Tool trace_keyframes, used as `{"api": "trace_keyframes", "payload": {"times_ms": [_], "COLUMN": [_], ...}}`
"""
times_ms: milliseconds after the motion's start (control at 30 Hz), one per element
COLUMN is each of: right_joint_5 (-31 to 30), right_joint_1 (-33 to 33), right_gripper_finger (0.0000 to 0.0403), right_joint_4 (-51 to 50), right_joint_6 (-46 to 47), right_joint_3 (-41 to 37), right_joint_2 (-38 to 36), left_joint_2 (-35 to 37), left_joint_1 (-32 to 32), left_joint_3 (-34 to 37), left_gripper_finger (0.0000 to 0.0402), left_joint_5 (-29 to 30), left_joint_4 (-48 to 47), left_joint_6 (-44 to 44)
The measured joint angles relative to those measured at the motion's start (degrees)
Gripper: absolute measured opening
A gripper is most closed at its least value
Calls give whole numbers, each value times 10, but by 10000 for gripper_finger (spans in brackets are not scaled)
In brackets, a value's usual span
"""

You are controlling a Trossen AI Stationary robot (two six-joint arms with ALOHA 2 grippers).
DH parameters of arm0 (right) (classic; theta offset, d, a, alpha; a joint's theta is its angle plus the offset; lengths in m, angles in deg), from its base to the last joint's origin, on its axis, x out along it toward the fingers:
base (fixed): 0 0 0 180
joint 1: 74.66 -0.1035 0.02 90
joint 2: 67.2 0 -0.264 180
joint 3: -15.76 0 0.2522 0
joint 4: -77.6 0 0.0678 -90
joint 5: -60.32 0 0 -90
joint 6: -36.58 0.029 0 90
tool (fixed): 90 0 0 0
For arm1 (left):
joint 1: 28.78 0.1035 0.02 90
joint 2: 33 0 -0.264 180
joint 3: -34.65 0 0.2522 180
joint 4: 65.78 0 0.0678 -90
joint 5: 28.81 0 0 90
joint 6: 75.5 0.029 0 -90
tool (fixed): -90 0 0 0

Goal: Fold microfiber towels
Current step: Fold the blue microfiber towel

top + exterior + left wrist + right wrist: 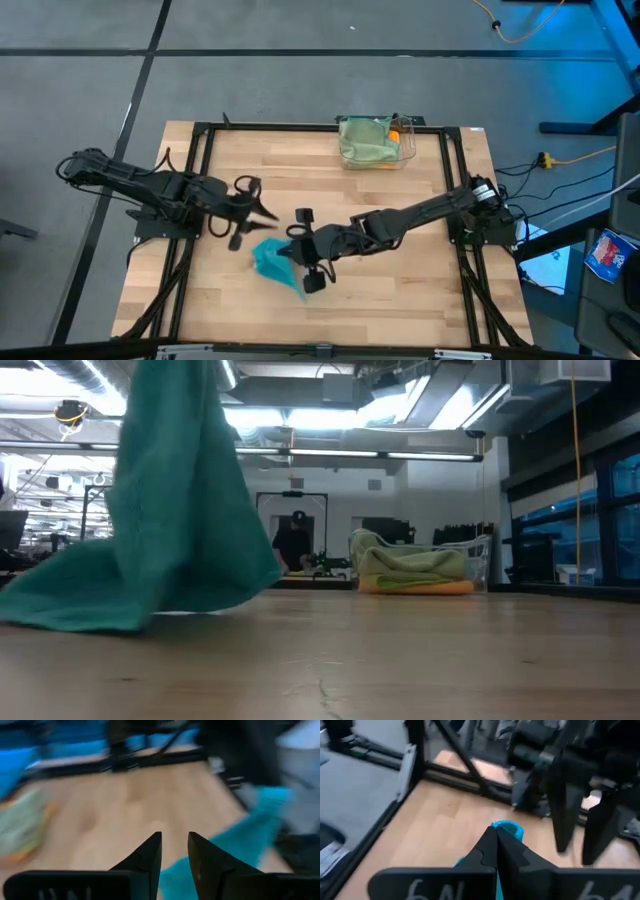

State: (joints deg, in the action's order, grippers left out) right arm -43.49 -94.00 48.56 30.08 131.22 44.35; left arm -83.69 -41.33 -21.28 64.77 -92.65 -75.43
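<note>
We note the teal towel (272,262) near table (400,290) centre, toward the front edge: rumpled, one part lifted, rest trailing onto the wood. In low view it hangs as a tall drape (175,500) from above the frame, lower hem spread flat on the tabletop. Other towels sit bunched in the clear bin (405,150) at far edge, well apart: sage green (365,140) on top, an orange edge (394,134) showing at the side.

Right gripper (290,255): fingers pressed fully together, w/ teal cloth pinched betw. them; right wrist view shows the cloth (507,830) poking out at the tips (492,832).

Left gripper (268,212): just beside the towel's far side, above the table. Fingers (150,852) part-open, narrow gap, nothing betw. them; teal cloth lies beyond the tips, not touched as far as we can see.
</note>
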Motion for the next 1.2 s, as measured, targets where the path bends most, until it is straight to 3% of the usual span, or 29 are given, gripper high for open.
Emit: {"api": "trace_keyframes", "payload": {"times_ms": [100,233,467,767,833,1000,1067,1200], "right_joint_5": [26,26,-272,-464,-483,-462,-385,-156], "right_joint_1": [-6,-15,-23,0,10,36,44,50], "right_gripper_finger": [0,0,0,0,0,0,0,0], "right_joint_4": [-90,-211,-299,-338,-338,-345,-368,-440], "right_joint_6": [4,15,34,14,0,-39,-70,-104], "right_joint_3": [42,87,167,248,252,253,253,253], "right_joint_2": [-1,-1,-2,-2,-2,-2,-2,-1], "left_joint_2": [0,-7,-60,-86,-86,-86,-86,-86], "left_joint_1": [0,0,9,-5,-10,-17,-19,-19], "left_joint_3": [2,2,3,3,3,3,3,3], "left_gripper_finger": [87,87,87,87,87,87,87,87], "left_joint_5": [-70,-89,-89,-89,-89,-89,-87,-41], "left_joint_4": [37,66,99,130,139,142,142,142], "left_joint_6": [31,50,49,16,16,16,16,19]}}
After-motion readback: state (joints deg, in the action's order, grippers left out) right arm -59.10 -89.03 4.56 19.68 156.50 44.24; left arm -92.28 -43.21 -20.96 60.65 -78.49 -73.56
